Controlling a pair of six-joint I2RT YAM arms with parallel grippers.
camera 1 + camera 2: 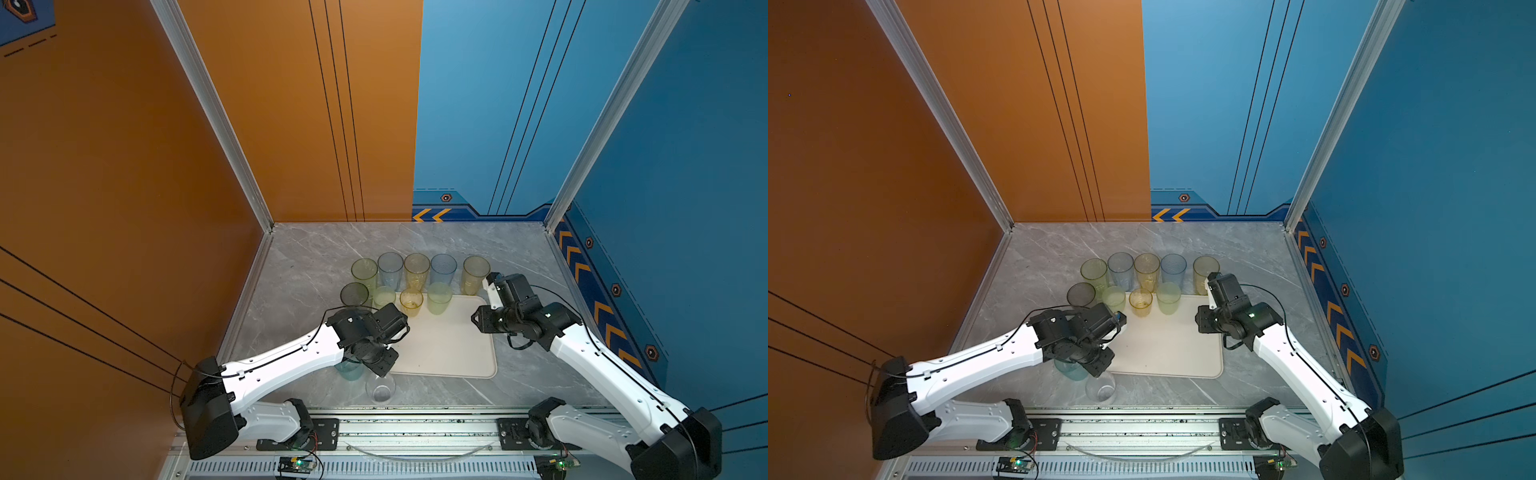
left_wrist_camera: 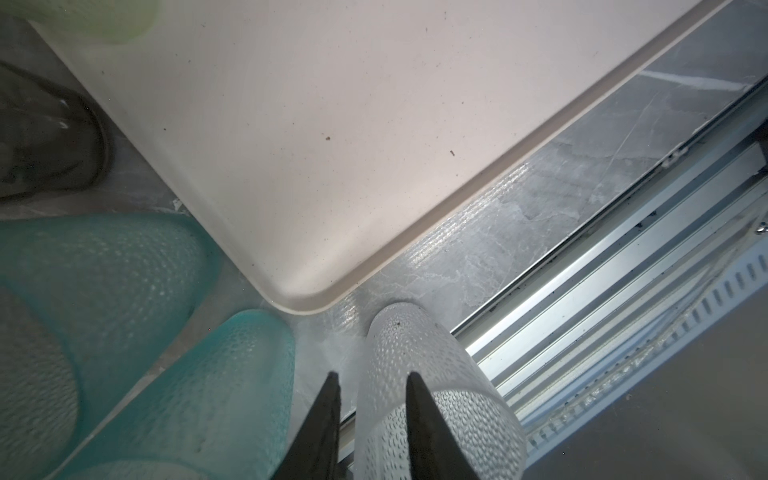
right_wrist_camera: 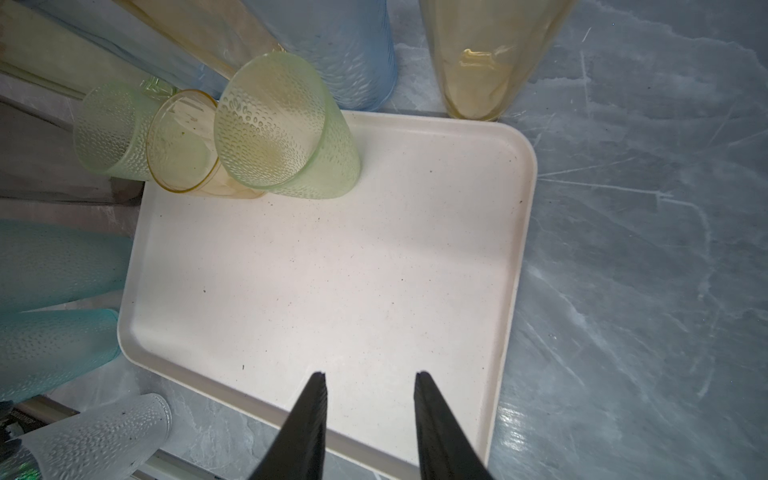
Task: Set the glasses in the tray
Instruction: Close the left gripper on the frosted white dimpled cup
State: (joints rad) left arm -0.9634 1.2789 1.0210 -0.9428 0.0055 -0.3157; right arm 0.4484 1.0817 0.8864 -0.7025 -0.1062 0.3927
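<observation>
Between the fingers of the left gripper runs the side wall of a clear tumbler: one finger is outside the wall, and the other is seen over the tumbler. The jaws stand only a little apart, and neither fingertip seems to press on the wall. The clear tumbler stands upright on the grey table, just beside the near left corner of the tray, but outside it. Two teal tumblers stand on the table next to it, along the tray's left side.

The right gripper hangs over the bare floor of the tray, and its jaws are moderately apart with nothing between them.

On the far edge of the tray stand a pale green tumbler and a short yellow tumbler, close together with a small gap between them. A second green tumbler stands at the far left corner; I cannot tell if its base is on the tray. In both top views a smoky grey tumbler stands left of this one, on the table. Behind the tray, five tall tumblers form a row on the table: green, blue, yellow, blue and yellow.
</observation>
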